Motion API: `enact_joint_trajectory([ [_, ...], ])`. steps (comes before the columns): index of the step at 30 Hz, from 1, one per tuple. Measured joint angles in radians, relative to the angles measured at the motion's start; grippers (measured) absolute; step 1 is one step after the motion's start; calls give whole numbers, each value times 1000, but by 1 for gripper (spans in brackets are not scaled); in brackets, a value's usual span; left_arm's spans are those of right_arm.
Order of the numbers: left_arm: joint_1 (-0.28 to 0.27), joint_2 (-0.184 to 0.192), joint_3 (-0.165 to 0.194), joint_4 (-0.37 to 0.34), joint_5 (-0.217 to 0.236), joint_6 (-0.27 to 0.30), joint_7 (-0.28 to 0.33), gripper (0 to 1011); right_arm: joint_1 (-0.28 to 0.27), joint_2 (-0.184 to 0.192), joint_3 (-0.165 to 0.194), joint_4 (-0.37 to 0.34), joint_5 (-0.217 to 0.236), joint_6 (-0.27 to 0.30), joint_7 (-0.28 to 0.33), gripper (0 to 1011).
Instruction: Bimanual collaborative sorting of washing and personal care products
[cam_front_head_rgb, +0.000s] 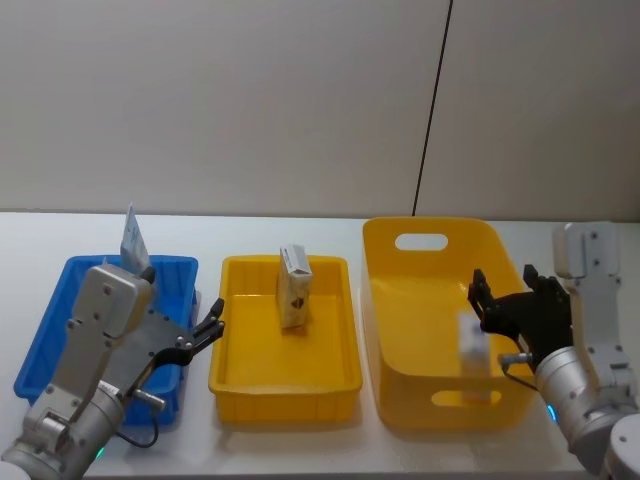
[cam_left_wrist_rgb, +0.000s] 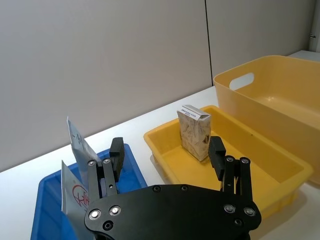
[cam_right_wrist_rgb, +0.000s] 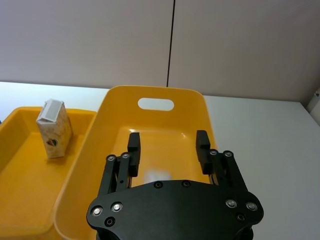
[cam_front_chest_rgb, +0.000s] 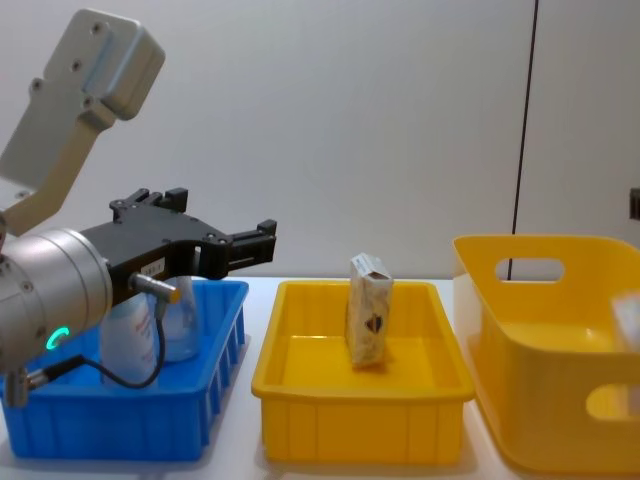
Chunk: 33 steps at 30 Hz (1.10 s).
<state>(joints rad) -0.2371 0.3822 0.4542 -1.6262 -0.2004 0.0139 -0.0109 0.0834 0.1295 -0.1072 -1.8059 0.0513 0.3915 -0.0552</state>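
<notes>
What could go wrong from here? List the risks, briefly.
1. The carton stands upright in the shallow yellow tray. The open left hand, at that tray's edge, could topple it on approach.
2. The tubes stand leaning in the blue tray right by that hand and may snag.
3. The open right hand hangs over the deep yellow bin and could clip its rim.

A beige carton (cam_front_head_rgb: 294, 290), a yellow tray (cam_front_head_rgb: 285, 400), a blue tray (cam_front_head_rgb: 48, 345).
</notes>
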Motion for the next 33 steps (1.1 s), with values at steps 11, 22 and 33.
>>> enact_joint_trajectory([
  [11,0,0,0,0,0,0,0,1001,-16,7,17,-6,3,-25,21,936],
  [22,0,0,0,0,0,0,0,1001,-24,11,23,-10,1,-47,36,1004],
  [33,0,1,-5,-7,2,10,0,1001,-27,13,25,-12,-1,-55,42,1004],
])
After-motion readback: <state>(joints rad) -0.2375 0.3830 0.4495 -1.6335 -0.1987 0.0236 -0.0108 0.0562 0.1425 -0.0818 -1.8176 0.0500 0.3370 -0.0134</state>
